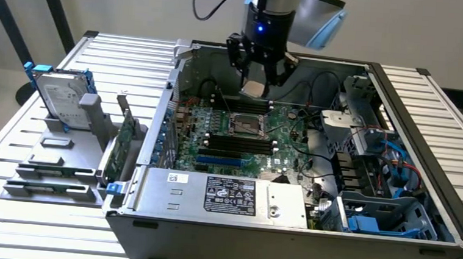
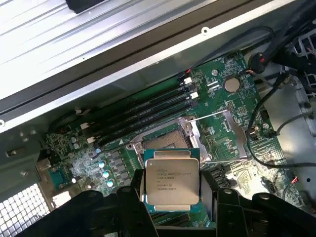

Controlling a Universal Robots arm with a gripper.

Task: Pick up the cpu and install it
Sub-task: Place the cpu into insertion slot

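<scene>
The cpu (image 2: 170,180), a small square chip with a dull silver top plate and printed text, sits between the black fingers (image 2: 132,195) of my gripper (image 2: 173,200), which is shut on it. In the exterior view the gripper (image 1: 258,82) hangs over the back of the open computer case with the cpu (image 1: 253,87) at its tips. The chip is held above the motherboard (image 1: 284,139). The open cpu socket (image 1: 246,125) lies a little nearer the case front than the chip. Seen from the wrist, the socket (image 2: 165,140) has its metal frame lifted, and the chip partly covers it.
Black memory slots (image 2: 143,113) run beside the socket. A silver power supply with a black label (image 1: 227,196) fills the case front. Cables (image 1: 322,120) and a blue-fitted drive cage (image 1: 380,219) lie to the exterior view's right. A hard drive with blue rails (image 1: 58,99) stands outside the case.
</scene>
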